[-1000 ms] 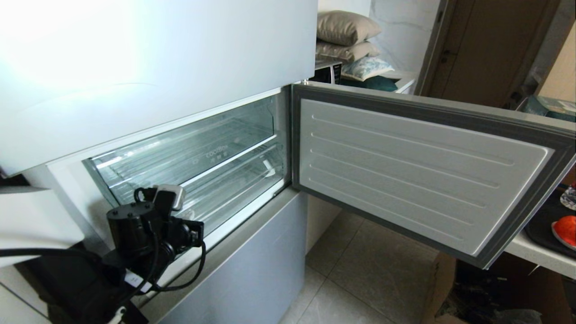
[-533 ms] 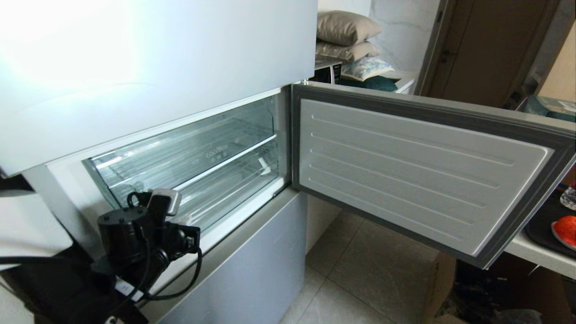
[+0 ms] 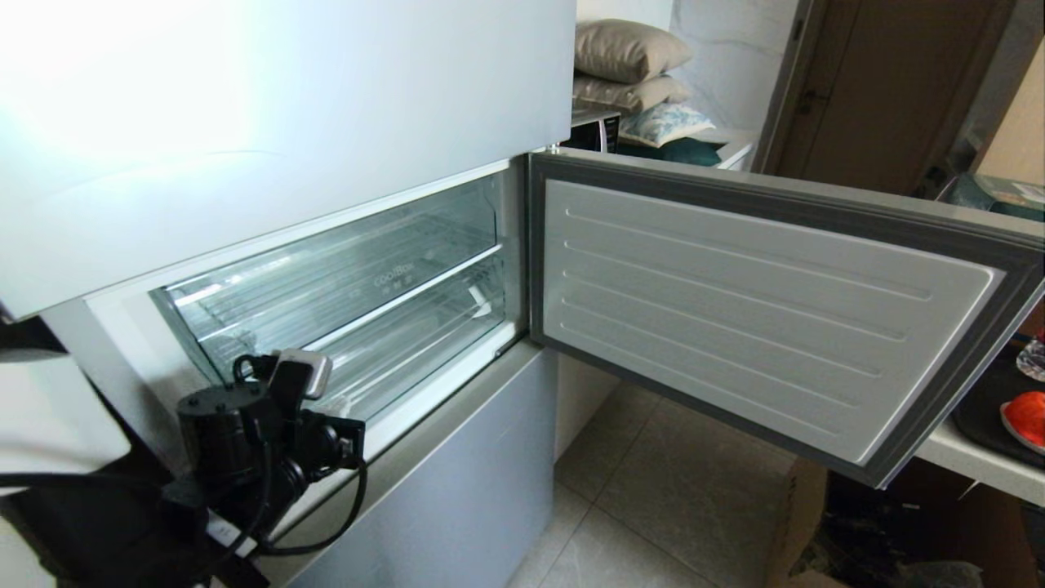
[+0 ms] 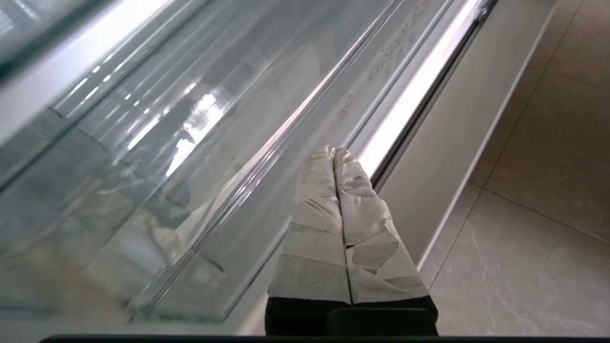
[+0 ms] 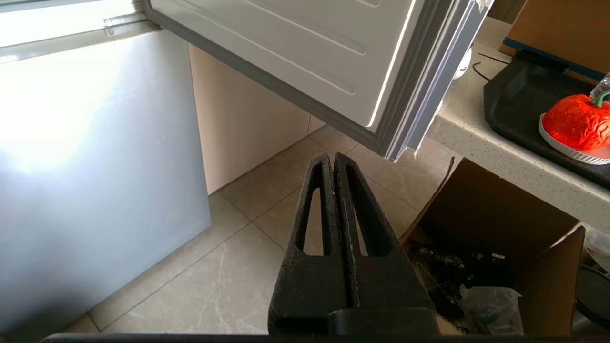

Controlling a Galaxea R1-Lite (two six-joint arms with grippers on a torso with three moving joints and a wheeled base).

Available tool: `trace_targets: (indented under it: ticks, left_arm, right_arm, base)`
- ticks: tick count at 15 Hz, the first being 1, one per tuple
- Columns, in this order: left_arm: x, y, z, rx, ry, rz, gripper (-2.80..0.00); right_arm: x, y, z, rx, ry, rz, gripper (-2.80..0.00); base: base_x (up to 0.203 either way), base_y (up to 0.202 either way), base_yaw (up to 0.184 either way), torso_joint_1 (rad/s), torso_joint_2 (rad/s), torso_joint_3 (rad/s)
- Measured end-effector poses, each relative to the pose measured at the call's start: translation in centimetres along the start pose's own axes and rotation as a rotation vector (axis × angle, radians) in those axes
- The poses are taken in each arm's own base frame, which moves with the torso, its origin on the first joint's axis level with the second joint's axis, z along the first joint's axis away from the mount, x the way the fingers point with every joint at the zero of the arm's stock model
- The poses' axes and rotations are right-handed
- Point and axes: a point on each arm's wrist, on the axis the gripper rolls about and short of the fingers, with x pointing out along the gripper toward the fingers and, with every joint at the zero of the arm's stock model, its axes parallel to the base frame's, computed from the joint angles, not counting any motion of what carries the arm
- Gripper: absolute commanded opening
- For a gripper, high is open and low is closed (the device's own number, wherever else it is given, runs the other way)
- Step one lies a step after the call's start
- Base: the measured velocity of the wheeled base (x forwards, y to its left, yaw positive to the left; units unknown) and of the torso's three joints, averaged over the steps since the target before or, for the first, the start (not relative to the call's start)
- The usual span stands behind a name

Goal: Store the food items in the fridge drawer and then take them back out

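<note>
The fridge drawer [image 3: 408, 347] is clear plastic and sits pushed into the open compartment; its thick front lip [image 4: 248, 176] runs past my left gripper. My left gripper [image 4: 333, 151] is shut and empty, its taped fingers pressed together just outside the drawer's lettered front, over the white sill. The left wrist [image 3: 245, 425] shows at the compartment's lower left corner. The food item, a lumpy orange-red fruit [image 3: 1027, 418] [image 5: 576, 121] with a green stem, lies on a white dish on the counter at far right. My right gripper [image 5: 332, 156] is shut and empty above the floor, outside the head view.
The compartment's door [image 3: 767, 318] stands swung wide open to the right, between the fridge and the counter [image 3: 980, 465]. A black tray [image 5: 514, 100] holds the dish. An open cardboard box [image 5: 500, 247] stands under the counter. A clear lettered bin [image 3: 396, 278] sits above the drawer.
My left wrist has drawn back a little, down and to the left in the head view. The right arm has kept still.
</note>
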Motion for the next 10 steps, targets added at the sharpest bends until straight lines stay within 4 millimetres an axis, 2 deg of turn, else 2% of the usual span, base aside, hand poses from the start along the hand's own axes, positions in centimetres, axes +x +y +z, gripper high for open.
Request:
trace_targets:
  ticks: [4, 10]
  left_arm:
    - [2.2, -0.3, -0.3, 0.003, 0.006, 0.021, -2.8]
    - [4.4, 0.5, -1.0, -0.008, 0.018, 0.066, -2.8]
  right_arm:
    - [0.0, 0.0, 0.0, 0.0, 0.0, 0.001, -2.8]
    - [0.0, 0.0, 0.0, 0.0, 0.0, 0.0, -2.8]
  base:
    - [0.0, 0.0, 0.0, 0.0, 0.0, 0.0]
    - [0.0, 0.0, 0.0, 0.0, 0.0, 0.0]
